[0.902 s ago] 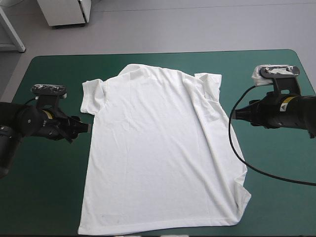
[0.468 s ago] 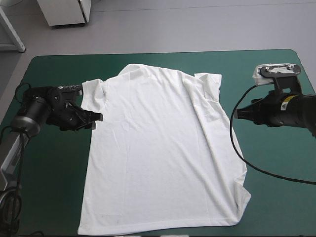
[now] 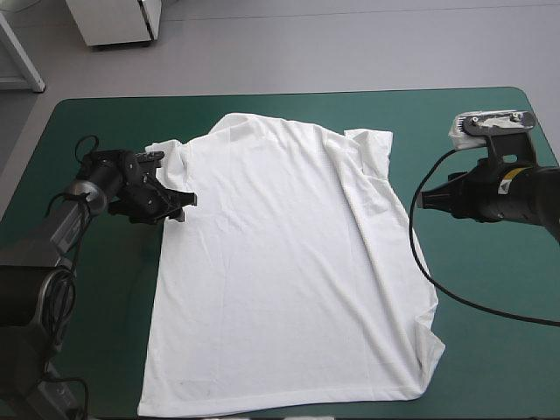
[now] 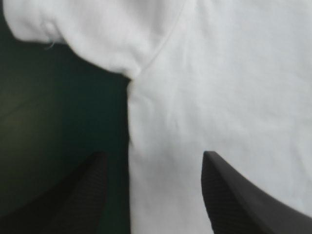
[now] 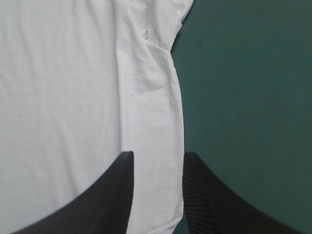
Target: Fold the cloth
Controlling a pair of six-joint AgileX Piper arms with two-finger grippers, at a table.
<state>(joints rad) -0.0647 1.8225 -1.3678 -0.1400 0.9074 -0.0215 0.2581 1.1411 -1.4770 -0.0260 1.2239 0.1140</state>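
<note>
The white T-shirt (image 3: pixel 280 262) lies spread flat on the teal-green cover (image 3: pixel 96 289), collar toward the far edge and hem near the front edge. A long crease runs down its right side, and the right sleeve (image 3: pixel 372 153) is partly folded in. My left gripper (image 3: pixel 181 203) stands open low at the shirt's left side edge just under the left sleeve; in the left wrist view the gripper (image 4: pixel 153 156) straddles that edge of the T-shirt (image 4: pixel 219 73). My right gripper (image 3: pixel 420 199) is open beside the shirt's right edge, and in its wrist view the gripper (image 5: pixel 156 157) has the folded edge strip of the T-shirt (image 5: pixel 146 97) ahead of it.
Bare teal-green cover (image 5: pixel 243 97) runs along both sides of the shirt and beyond the collar. The hem lies close to the table's front edge (image 3: pixel 87 411).
My left arm has swung in toward the shirt, and its gripper has gone from the bare cover to the side edge under the left sleeve. The right arm has barely moved.
</note>
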